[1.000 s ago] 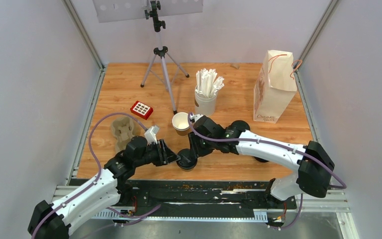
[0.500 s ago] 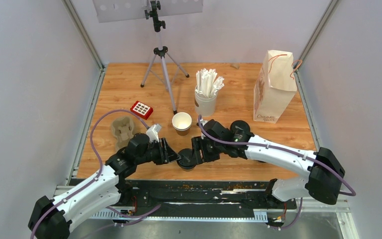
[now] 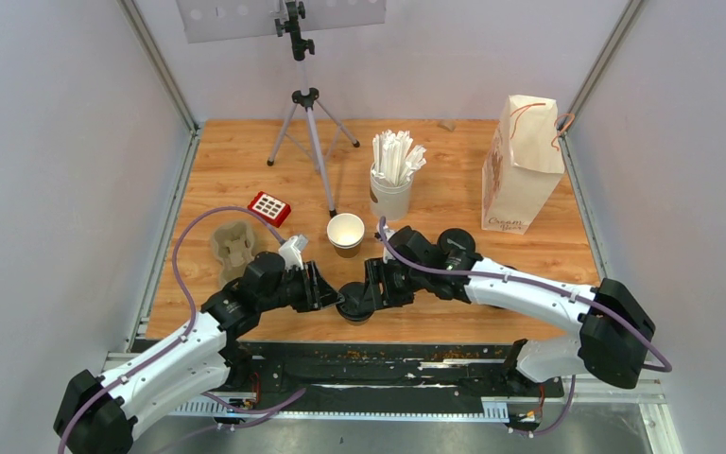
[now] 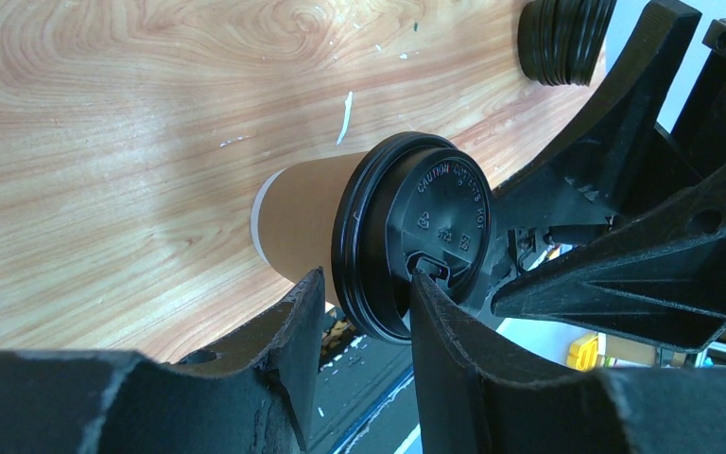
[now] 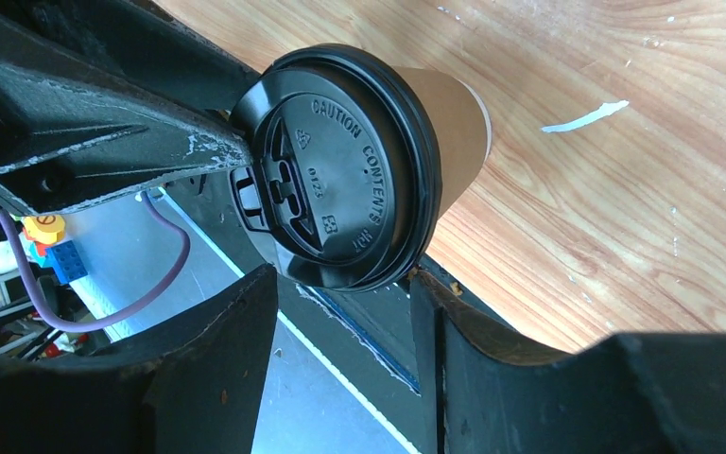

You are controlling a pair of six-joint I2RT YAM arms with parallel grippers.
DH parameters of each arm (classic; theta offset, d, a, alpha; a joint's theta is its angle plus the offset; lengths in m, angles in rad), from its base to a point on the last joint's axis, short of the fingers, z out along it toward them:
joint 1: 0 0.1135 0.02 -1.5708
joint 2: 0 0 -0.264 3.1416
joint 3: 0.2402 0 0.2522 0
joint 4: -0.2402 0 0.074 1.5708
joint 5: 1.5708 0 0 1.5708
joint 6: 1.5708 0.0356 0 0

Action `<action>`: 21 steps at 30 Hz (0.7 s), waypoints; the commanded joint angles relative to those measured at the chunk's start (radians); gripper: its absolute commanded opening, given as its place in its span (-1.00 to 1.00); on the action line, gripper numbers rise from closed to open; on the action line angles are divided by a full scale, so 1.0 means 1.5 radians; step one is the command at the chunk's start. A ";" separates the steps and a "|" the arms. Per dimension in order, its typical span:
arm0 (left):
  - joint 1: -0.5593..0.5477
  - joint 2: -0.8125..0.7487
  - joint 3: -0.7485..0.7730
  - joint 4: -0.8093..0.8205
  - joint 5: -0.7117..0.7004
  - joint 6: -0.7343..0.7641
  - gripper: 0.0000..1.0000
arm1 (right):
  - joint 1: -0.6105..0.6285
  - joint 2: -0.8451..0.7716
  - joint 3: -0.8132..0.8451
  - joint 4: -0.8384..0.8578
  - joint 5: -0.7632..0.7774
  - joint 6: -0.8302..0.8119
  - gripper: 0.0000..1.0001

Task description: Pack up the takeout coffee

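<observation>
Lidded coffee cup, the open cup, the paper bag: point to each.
lidded coffee cup [image 3: 354,304], top view, black lid.
open cup [image 3: 345,229], top view, white inside.
paper bag [image 3: 520,170], top view, front face.

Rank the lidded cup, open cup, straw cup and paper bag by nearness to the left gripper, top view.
1. Lidded cup, in the left gripper.
2. Open cup, just behind.
3. Straw cup, farther back.
4. Paper bag, far right.

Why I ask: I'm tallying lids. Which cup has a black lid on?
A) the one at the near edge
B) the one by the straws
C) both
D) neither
A: the near-edge cup carries a lid, while the other cup, by the straws, is open and white inside.
</observation>
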 commanded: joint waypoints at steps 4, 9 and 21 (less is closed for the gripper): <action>-0.002 0.012 0.010 -0.038 -0.024 0.030 -0.10 | -0.008 0.012 -0.008 0.044 -0.017 0.012 0.08; -0.002 0.011 0.009 -0.041 -0.025 0.033 -0.12 | -0.008 0.018 -0.022 0.049 -0.022 0.014 0.07; -0.002 0.027 0.011 -0.059 -0.039 0.047 -0.16 | -0.013 0.008 -0.086 0.071 -0.014 0.024 -0.10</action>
